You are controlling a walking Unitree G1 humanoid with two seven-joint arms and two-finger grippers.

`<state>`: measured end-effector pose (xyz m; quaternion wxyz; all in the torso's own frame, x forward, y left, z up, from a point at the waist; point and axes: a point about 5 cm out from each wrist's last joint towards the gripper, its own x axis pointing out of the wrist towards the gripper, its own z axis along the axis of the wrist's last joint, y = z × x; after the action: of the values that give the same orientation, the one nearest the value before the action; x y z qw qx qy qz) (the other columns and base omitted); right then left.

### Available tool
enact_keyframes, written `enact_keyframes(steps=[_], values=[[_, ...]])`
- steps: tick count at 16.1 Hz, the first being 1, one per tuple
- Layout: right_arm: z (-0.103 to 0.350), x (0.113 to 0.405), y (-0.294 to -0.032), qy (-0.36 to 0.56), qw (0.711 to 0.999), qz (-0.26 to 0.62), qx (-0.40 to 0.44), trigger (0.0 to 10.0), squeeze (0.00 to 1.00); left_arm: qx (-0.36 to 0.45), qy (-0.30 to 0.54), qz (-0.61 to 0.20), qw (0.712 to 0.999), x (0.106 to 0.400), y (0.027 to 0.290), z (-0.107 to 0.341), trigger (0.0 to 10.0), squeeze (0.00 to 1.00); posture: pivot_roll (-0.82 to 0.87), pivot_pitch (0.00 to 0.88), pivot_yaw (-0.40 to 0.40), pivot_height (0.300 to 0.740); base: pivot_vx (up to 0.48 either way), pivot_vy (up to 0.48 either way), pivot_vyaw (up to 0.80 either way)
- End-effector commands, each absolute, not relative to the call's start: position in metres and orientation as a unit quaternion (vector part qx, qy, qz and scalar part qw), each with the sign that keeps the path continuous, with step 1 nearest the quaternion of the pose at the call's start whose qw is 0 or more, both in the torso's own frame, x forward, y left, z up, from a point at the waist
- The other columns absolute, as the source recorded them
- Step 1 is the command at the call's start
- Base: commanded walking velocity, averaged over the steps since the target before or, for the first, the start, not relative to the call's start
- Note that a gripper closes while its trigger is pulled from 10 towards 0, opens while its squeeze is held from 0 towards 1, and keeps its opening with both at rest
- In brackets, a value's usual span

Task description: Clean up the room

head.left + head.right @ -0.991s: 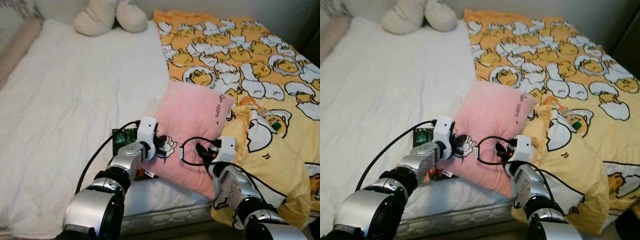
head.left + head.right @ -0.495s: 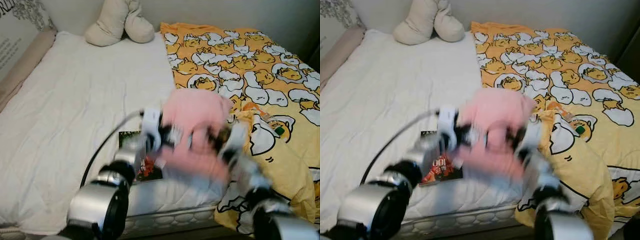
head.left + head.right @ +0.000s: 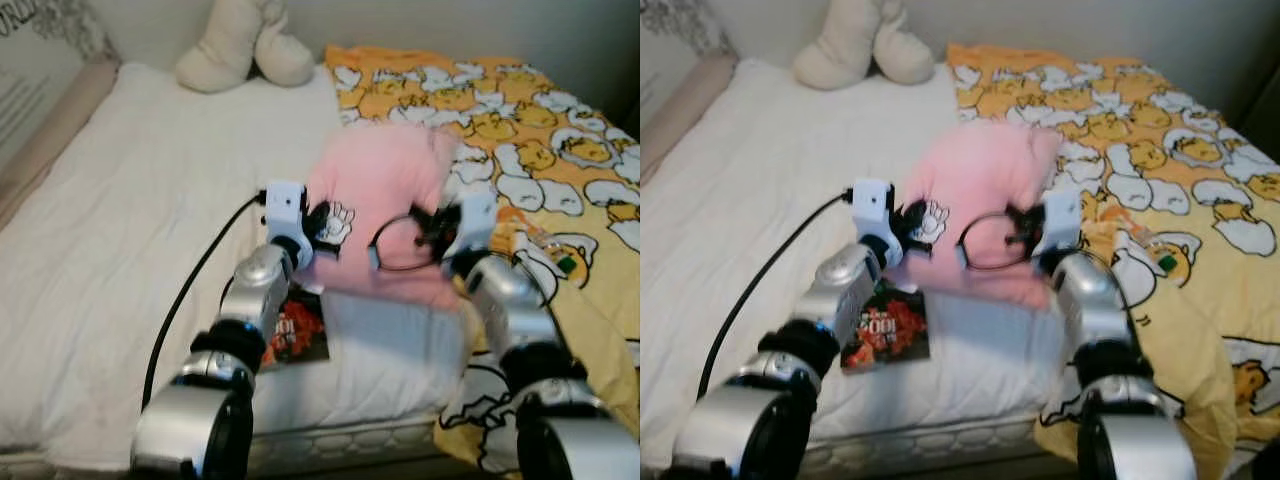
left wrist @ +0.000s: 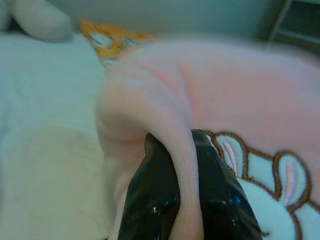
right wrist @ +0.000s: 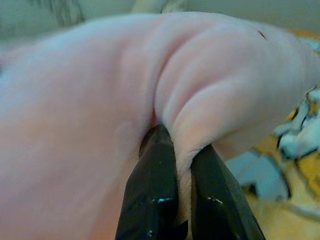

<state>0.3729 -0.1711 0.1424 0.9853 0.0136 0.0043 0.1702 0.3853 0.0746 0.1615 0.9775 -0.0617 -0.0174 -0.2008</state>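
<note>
A pink pillow [image 3: 385,190] with a white cartoon patch hangs lifted above the white mattress [image 3: 130,240], held from both sides. My left gripper [image 3: 322,222] is shut on the pillow's left edge; in the left wrist view a fold of pink cloth [image 4: 175,150] is pinched between the black fingers [image 4: 152,200]. My right gripper [image 3: 432,225] is shut on the pillow's right edge, and the right wrist view has its fingers [image 5: 155,190] clamped on a pink fold [image 5: 200,120].
A small book [image 3: 298,338] with a red cover lies on the mattress under the pillow. A yellow quilt [image 3: 540,150] with egg cartoons covers the bed's right half and spills over the front edge. A cream plush cushion [image 3: 245,45] rests at the far end. A padded wall [image 3: 45,110] borders the left.
Both arms have raised the pillow off the mattress and carried it away from me, towards the middle of the bed. More of the red part of the book under it has come into view.
</note>
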Motion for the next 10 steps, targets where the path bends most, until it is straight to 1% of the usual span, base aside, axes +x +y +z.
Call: enact_keyframes(steps=[1,3,6,8,10], values=[[0.146,0.374,-0.165,0.0,0.984,0.179,0.002,10.0,0.0,-0.053,-0.063,-0.196,0.977,0.386,0.074,0.179,10.0,0.0,0.06,0.0,0.007,0.74,0.0,0.0,0.46],[0.141,0.372,-0.157,0.004,0.98,0.197,0.001,10.0,0.0,-0.067,-0.063,-0.174,0.98,0.385,0.075,0.177,10.0,0.0,0.07,0.0,-0.004,0.74,0.0,0.0,0.43],[0.146,0.373,-0.154,-0.002,0.978,0.209,-0.004,10.0,0.0,-0.061,-0.071,-0.135,0.986,0.38,0.073,0.174,10.0,0.0,0.07,0.0,-0.009,0.74,0.0,0.0,0.0],[0.148,0.373,-0.152,-0.005,0.977,0.213,-0.008,10.0,0.0,-0.06,-0.076,-0.132,0.987,0.379,0.071,0.175,10.0,0.0,0.07,0.0,-0.01,0.74,0.0,0.0,0.0],[0.143,0.37,-0.143,0.0,0.972,0.236,-0.013,10.0,0.0,-0.051,-0.078,-0.133,0.987,0.376,0.07,0.174,10.0,0.0,0.08,0.0,-0.013,0.74,0.0,0.0,0.0]])
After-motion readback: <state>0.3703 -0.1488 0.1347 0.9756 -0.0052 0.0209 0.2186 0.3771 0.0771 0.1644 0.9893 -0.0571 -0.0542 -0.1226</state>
